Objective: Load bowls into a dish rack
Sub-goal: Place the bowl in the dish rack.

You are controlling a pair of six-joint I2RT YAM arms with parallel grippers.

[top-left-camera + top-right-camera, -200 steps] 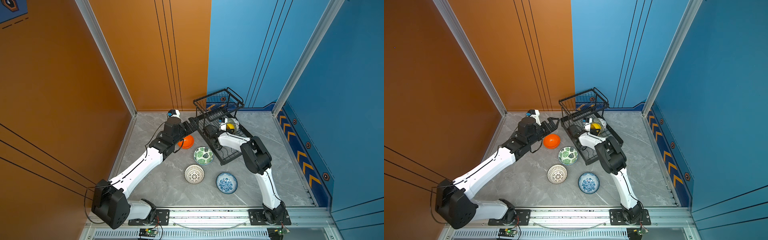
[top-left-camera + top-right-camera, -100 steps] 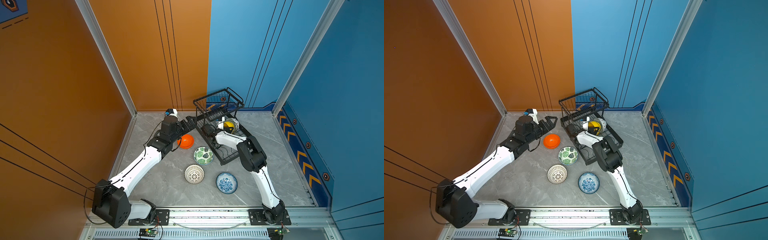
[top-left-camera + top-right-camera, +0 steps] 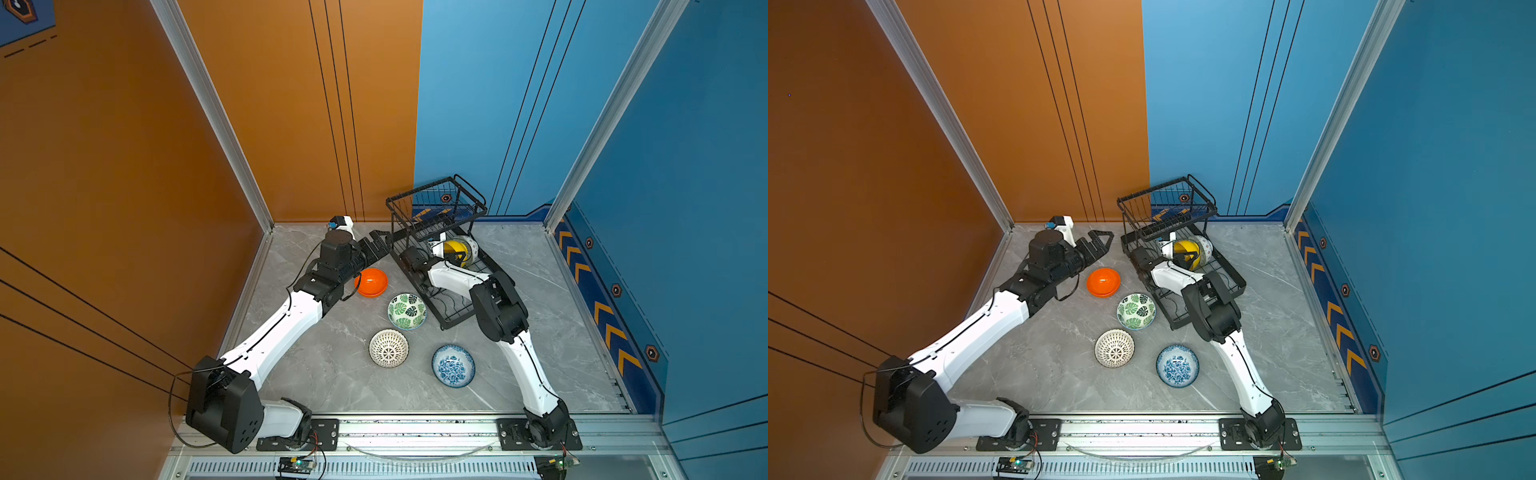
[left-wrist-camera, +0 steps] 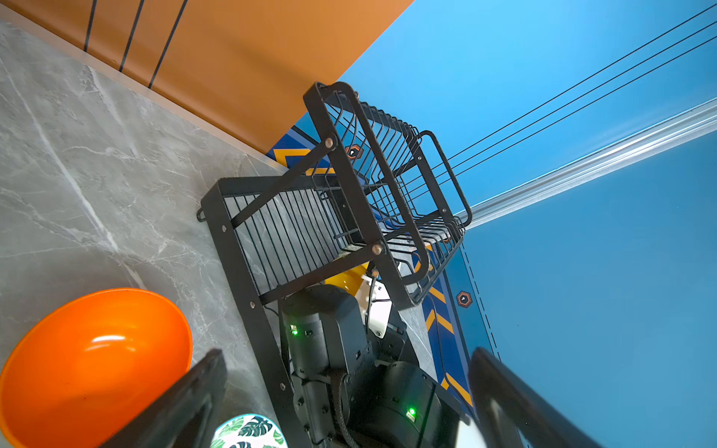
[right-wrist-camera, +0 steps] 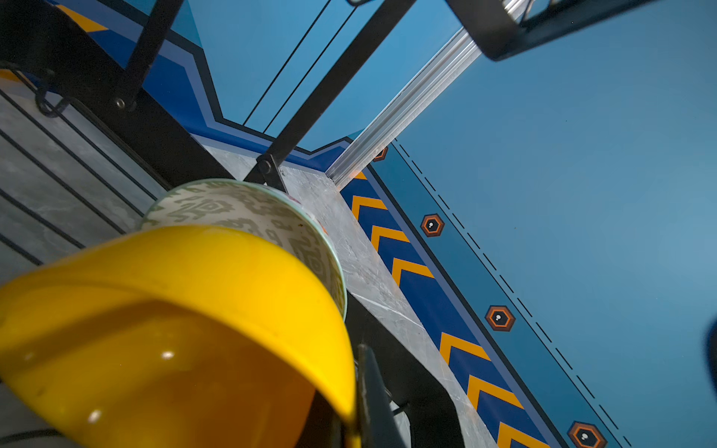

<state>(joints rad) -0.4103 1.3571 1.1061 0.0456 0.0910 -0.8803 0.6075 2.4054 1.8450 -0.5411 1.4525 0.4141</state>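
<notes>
One black wire dish rack [image 3: 451, 322] stands on the grey marble-look tabletop [image 3: 332, 374]. In both top views its long axis runs from 11 o'clock to 5 o'clock, with the raised wire basket tier [image 3: 436, 205] at the 11 o'clock end, toward the back walls.

There are six bowls, one of each kind. Two sit in the rack's base tray, just at 5 o'clock of the raised tier. The plain yellow round bowl [image 3: 453, 248] is tilted up on edge, its round face showing to the overhead camera. The pale grey-green patterned bowl [image 3: 472, 245] stands on edge close behind it at 3 o'clock; whether they touch I cannot tell.

The right claw [image 3: 457, 258] reaches into the tray from 8 o'clock and is pinched on the yellow bowl's rim, at the bowl's 6 o'clock part. In the right wrist view one dark finger [image 5: 368, 391] lies along that rim.

The left claw [image 3: 1106, 243] is spread wide and holds nothing. It points toward 2 o'clock, just beside the rack's 9 o'clock long side.

Four bowls lie on the tabletop:
- The plain orange round bowl [image 3: 1103, 282] is at 6 o'clock of the left claw, apart from it.
- The white bowl with green leaves [image 3: 1136, 311] is at 4 o'clock of the orange one, mouth up, just beside the rack.
- The white lattice-patterned bowl [image 3: 1114, 348] is at 7 o'clock of the leaf bowl.
- The blue-and-white floral bowl [image 3: 1177, 365] is at 5 o'clock of the leaf bowl, mouth up.
</notes>
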